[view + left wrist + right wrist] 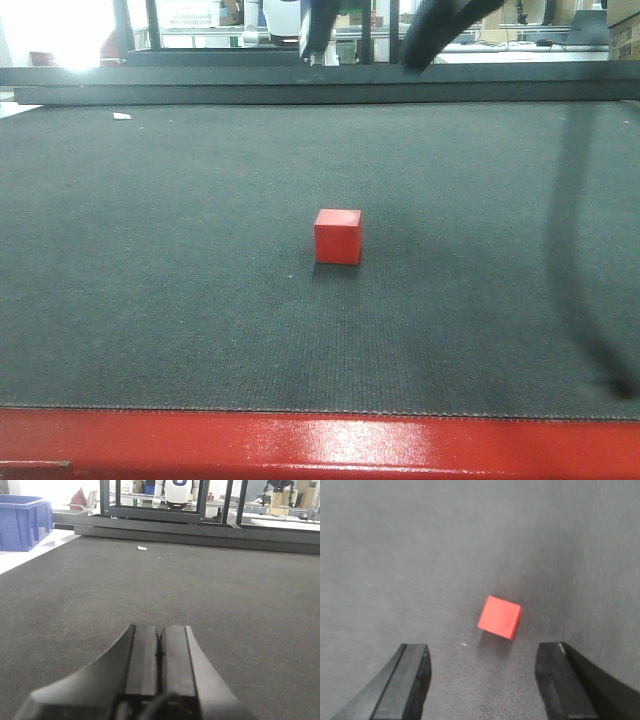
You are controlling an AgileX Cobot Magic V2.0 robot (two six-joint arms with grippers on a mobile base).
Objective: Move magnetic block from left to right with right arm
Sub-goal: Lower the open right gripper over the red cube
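A dark ribbed mat (pixel 180 330) covers the table. The left gripper (pixel 160 645) is held well above it with jaws pressed together, while the right gripper (pixel 483 660) hangs about as high, jaws spread wide and empty. The red magnetic block (pixel 338 237) sits alone mid-mat, just beyond that gap.

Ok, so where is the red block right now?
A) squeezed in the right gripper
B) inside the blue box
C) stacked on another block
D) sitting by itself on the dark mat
D: the red block sits alone on the dark mat, and the right wrist view shows the right gripper open and not touching it.
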